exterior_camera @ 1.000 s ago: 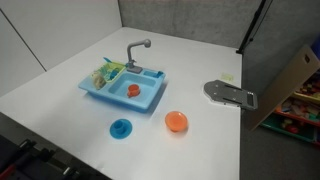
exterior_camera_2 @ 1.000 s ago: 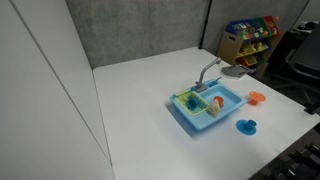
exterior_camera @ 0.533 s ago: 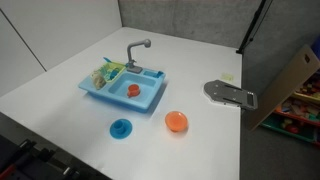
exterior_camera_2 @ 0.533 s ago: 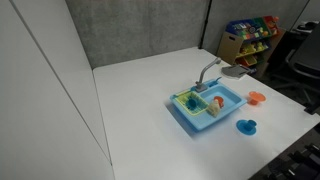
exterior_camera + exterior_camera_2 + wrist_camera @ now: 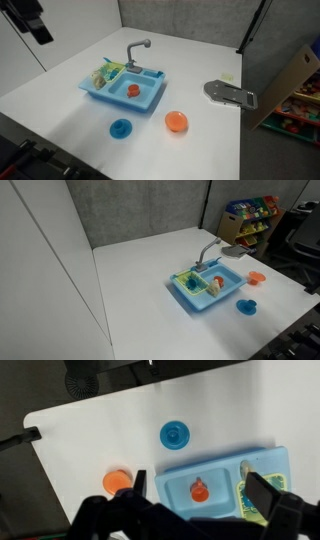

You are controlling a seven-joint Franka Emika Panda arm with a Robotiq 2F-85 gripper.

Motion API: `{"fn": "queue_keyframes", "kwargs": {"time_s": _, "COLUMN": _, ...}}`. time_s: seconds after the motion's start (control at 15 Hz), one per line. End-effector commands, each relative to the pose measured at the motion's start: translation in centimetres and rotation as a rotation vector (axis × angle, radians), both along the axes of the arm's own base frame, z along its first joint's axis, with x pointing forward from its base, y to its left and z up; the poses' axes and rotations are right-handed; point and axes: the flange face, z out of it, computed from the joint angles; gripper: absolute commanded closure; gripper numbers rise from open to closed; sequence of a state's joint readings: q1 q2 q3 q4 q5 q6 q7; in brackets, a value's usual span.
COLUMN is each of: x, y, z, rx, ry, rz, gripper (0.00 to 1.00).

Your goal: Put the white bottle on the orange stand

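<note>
The orange stand (image 5: 176,121) is a small round orange piece on the white table in front of the blue toy sink (image 5: 150,97). It also shows in the other exterior view (image 5: 257,277) and in the wrist view (image 5: 118,481). A pale whitish thing (image 5: 101,74), possibly the white bottle, stands on the sink beside the green rack compartment; it is too small to tell. My gripper (image 5: 200,488) is open and empty, high above the sink. Part of it shows at the top left corner in an exterior view (image 5: 30,18).
A small orange item (image 5: 133,90) sits in the sink basin below a grey faucet (image 5: 135,48). A blue round disc (image 5: 120,128) lies on the table near the front edge. A grey flat object (image 5: 230,94) lies by the table's side edge. A toy shelf with coloured bins (image 5: 295,75) stands beyond it.
My gripper has come into the top left corner of an exterior view. Nothing on the table has moved.
</note>
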State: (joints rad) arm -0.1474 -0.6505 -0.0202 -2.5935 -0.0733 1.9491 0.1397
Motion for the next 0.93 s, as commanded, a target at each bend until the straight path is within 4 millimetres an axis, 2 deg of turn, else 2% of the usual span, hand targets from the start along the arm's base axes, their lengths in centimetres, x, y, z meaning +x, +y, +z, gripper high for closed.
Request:
{"fn": "queue_keyframes", "kwargs": {"time_s": 0.0, "x": 2.9, "y": -3.1, "z": -2.0, "rx": -0.005, "ry": -0.002, "rz": -0.106, "gripper": 0.0}}
{"fn": "queue_keyframes", "kwargs": {"time_s": 0.2, "x": 4.7, "y": -4.5, "z": -4.4, "rx": 0.004, "ry": -0.002, "rz": -0.151, "gripper": 0.0}}
{"fn": "queue_keyframes", "kwargs": {"time_s": 0.33, "x": 5.9, "y": -4.4, "z": -6.0, "rx": 0.01, "ry": 0.006, "rz": -0.136, "gripper": 0.0}}
{"fn": "queue_keyframes", "kwargs": {"time_s": 0.6, "x": 7.6, "y": -2.1, "z": -8.8, "rx": 0.019, "ry": 0.029, "rz": -0.064, "gripper": 0.0}}
{"fn": "queue_keyframes", "kwargs": {"time_s": 0.87, "x": 9.4, "y": 1.5, "z": -10.6, "rx": 0.038, "ry": 0.038, "rz": 0.014, "gripper": 0.0}}
